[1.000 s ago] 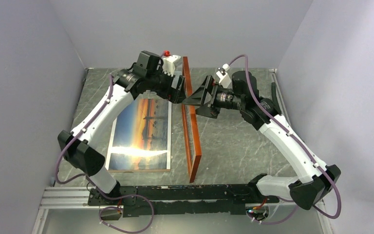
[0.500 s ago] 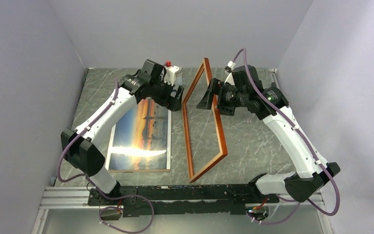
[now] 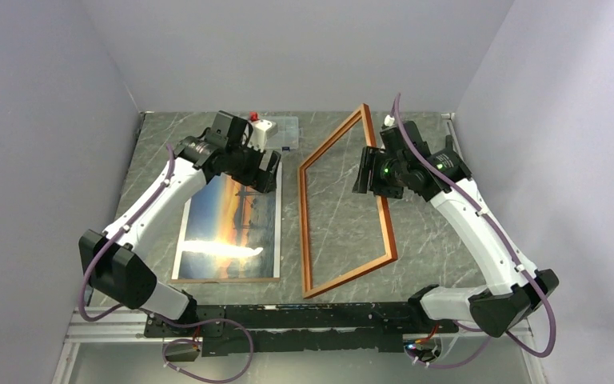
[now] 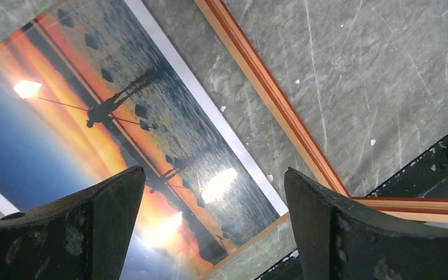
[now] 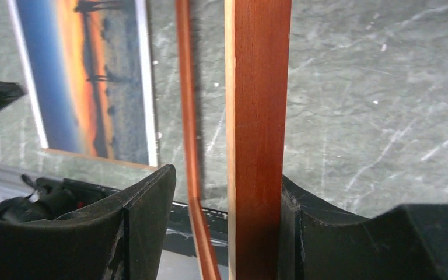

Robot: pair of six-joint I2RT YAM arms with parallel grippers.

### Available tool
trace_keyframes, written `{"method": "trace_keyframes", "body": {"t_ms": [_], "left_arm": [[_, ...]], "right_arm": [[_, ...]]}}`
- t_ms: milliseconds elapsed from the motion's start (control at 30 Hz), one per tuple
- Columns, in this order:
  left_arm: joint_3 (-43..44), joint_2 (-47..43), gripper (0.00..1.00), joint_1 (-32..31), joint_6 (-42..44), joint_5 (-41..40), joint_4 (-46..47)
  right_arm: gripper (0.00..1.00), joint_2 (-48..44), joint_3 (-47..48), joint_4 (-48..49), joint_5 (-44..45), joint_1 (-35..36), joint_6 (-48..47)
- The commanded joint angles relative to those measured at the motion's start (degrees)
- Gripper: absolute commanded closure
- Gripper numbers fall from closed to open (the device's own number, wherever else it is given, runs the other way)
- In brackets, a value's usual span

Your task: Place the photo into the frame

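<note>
No legible text, labels or numbers

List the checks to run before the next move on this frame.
1. Frame rail sits between the right tool tips: ok.
2. Right tool clamped on the rail: not ok; the wrist view shows a gap on one side.
3. Frame's low long edge rests on the table, other edge raised: ok.
4. Left tool open and empty, above the photo: ok.
5. Photo lies flat, picture side up, beside the frame with a strip of table between: ok.
6. Pane seated in the frame: cannot tell.
</note>
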Motion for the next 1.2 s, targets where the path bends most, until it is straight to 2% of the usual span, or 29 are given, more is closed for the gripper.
{"method": "trace_keyframes", "body": {"t_ms": [0,133,233,567,800,1167], "left_arm": [[-0.35,-2.86,0.05,1.33,1.34,-2.9,1.61],[-1.16,-4.61,0.05,2.36,1.34,-4.53,2.23],[-3.56,-7.24,0.05,2.52,3.14,-5.46,3.59],[-4.59,-9.16,0.05,4.4,3.15,-7.76,2.03],[-4.43,-10.22,0.05,5.97,3.77,-9.65,1.46],[-6.4,-9.76,0.05,7.24,5.32,-9.34,1.38]], "right_arm": [[0.41,-0.72,-1.76,-0.23,5.8,-0.21,-2.34],[0.5,-0.87,-3.86,0.2,8.21,-0.16,-3.15],[0.52,-1.3,-6.5,1.09,10.39,-0.21,-4.07],[0.57,1.61,-10.7,6.41,16.79,-0.18,-5.52],[0.55,5.25,-11.07,8.56,21.26,-0.37,-9.94],[0.61,9.02,-13.71,12.85,26.17,-4.13,-8.92]]}}
